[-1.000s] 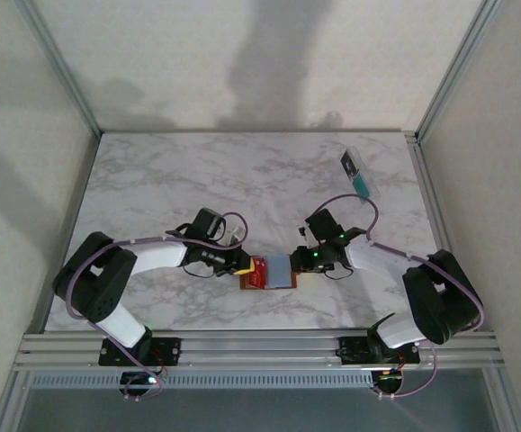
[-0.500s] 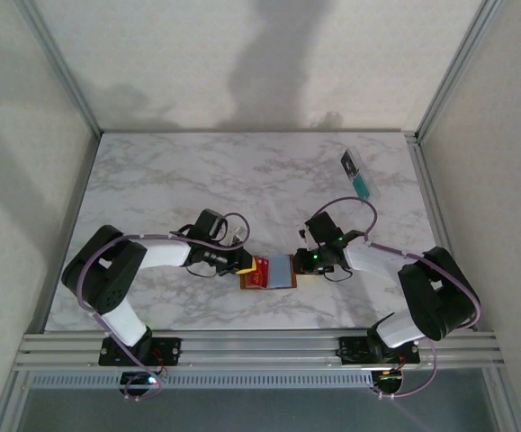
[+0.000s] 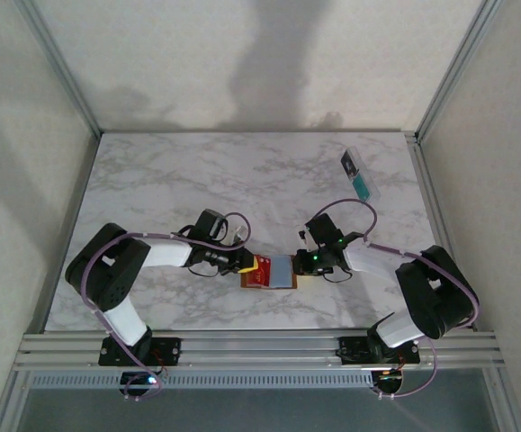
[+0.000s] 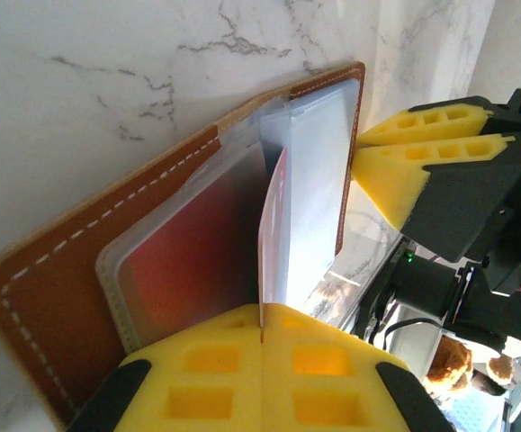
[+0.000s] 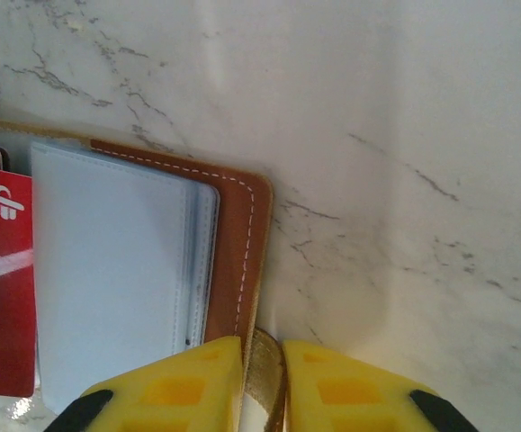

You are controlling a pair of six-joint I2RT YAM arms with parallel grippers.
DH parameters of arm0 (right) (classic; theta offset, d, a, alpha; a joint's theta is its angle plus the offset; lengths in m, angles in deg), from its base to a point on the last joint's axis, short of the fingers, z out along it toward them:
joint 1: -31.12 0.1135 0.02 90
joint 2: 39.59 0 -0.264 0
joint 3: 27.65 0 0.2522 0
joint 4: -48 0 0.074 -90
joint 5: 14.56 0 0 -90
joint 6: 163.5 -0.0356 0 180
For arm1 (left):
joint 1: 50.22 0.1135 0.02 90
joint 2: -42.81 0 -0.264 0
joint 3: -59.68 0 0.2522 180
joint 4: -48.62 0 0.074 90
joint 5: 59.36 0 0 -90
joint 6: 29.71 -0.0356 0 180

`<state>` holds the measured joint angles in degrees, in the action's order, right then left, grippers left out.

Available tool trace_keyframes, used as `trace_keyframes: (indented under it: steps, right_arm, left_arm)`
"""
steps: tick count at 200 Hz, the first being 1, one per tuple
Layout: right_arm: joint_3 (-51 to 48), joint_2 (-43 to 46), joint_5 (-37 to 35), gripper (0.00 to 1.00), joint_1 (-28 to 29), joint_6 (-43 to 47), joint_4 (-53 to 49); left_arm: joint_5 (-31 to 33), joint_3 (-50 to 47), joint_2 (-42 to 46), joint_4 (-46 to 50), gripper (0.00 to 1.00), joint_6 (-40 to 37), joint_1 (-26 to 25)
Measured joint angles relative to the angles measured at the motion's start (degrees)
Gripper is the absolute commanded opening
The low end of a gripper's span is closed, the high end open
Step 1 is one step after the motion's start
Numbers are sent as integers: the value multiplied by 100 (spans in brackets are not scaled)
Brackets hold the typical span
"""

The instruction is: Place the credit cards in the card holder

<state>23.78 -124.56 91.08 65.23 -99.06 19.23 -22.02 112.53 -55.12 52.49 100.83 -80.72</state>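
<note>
Top external view: the tan card holder (image 3: 272,286) lies open just below the middle of the frame, between the two grippers. A stack of pale blue-grey plastic sleeves sits on its right side. The left gripper (image 3: 249,264) is clenched on the edge of a red card (image 3: 260,270), held upright over the frosted left pocket, so I'd say that one is not yet in. The right gripper (image 3: 301,264) pinches the holder's snap tab. A teal card (image 3: 361,186) waits in the clear tray (image 3: 350,151) at upper right. The leather is stitched in white and looks stiff.
</note>
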Motion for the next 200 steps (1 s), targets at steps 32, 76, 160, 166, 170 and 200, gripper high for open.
trace_keyframes:
  steps: [32,76,160,166,170,200]
  right_arm:
    - [-31,0,59,19,-17,-74,70]
    - [-74,-24,114,20,-35,-129,190]
    - [-116,-28,238,24,-48,-254,306]
    - [-116,-35,240,24,-52,-256,308]
    - [-116,-37,245,24,-57,-258,310]
    - [-138,-59,284,23,-76,-326,369]
  left_arm:
    - [-13,-2,-44,-107,0,42,0]
    - [-20,-28,-55,-240,0,85,0]
    - [-20,-348,-157,-1060,0,433,-17]
    - [-20,-367,-157,-1117,0,457,-20]
    - [-17,-374,-157,-1141,0,479,-22]
    - [0,-433,-155,-1270,0,540,-22]
